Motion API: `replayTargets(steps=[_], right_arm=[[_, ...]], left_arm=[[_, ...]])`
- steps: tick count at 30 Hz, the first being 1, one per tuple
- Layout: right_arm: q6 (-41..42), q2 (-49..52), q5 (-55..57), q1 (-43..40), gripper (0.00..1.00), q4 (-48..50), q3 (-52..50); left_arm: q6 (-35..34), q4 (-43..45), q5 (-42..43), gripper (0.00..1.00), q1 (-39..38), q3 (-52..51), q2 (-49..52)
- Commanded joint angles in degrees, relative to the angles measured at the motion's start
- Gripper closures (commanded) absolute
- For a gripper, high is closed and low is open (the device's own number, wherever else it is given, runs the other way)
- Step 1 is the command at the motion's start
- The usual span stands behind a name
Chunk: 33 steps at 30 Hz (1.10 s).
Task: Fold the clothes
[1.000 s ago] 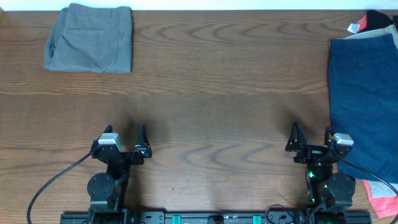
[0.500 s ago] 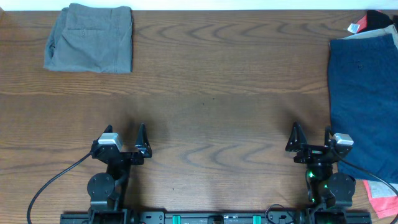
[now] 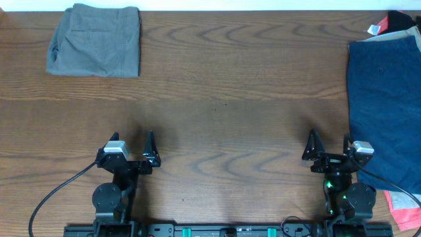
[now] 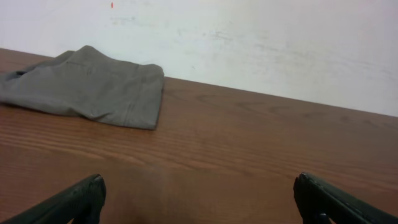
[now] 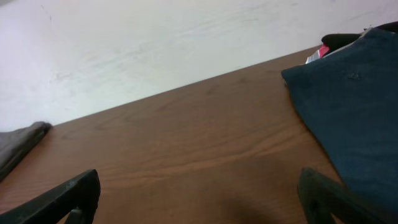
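A dark navy blue pair of shorts [image 3: 388, 105] lies spread flat at the table's right edge; it also shows at the right of the right wrist view [image 5: 354, 118]. A grey-green pair [image 3: 95, 41] lies folded at the far left corner, also seen in the left wrist view [image 4: 87, 87]. A strip of tan cloth [image 3: 395, 34] peeks out above the navy pair. My left gripper [image 3: 133, 148] is open and empty near the front left. My right gripper [image 3: 329, 145] is open and empty near the front right, just left of the navy shorts.
More clothes lie at the right edge: a black and red item with a white tag [image 3: 395, 23] at the far corner and a red-orange piece [image 3: 404, 204] at the near corner. A white wall [image 4: 249, 37] runs behind the table's far edge.
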Motion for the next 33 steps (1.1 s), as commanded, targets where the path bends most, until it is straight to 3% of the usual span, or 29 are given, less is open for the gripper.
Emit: replayTargets(steps=[1,14,17,21,23,29,33], right_arm=[[-0.7,-0.1,-0.4,-0.5,0.01,0.1,-0.3],[-0.7,-0.1,-0.4,-0.5,0.01,0.2,-0.3],[6.4,-0.1,-3.1,-0.5,0.01,2.4,-0.3],[24.8,0.1,-21.6,-0.5,0.01,1.5,-0.3],[26.4,0.2,-30.2,-0.4,0.01,2.1,-0.3],[30.7,0.2,-35.6,-0.4,0.01,3.0,-0.3],[31.3,0.2,-39.4,-0.4,0.01,8.7,-0.3]], left_arm=[[1.0,-2.2,0.8,0.02,-0.2,-0.8,-0.2],[1.0,-2.2,0.8,0.02,-0.2,-0.8,-0.2],[1.0,-2.2,0.8,0.02,-0.2,-0.8,-0.2],[1.0,-2.2,0.8,0.02,-0.2,-0.8,-0.2],[1.0,-2.2,0.8,0.02,-0.2,-0.8,-0.2],[1.0,-2.2,0.8,0.02,-0.2,-0.8,-0.2],[1.0,-2.2,0.8,0.02,-0.2,-0.8,-0.2]])
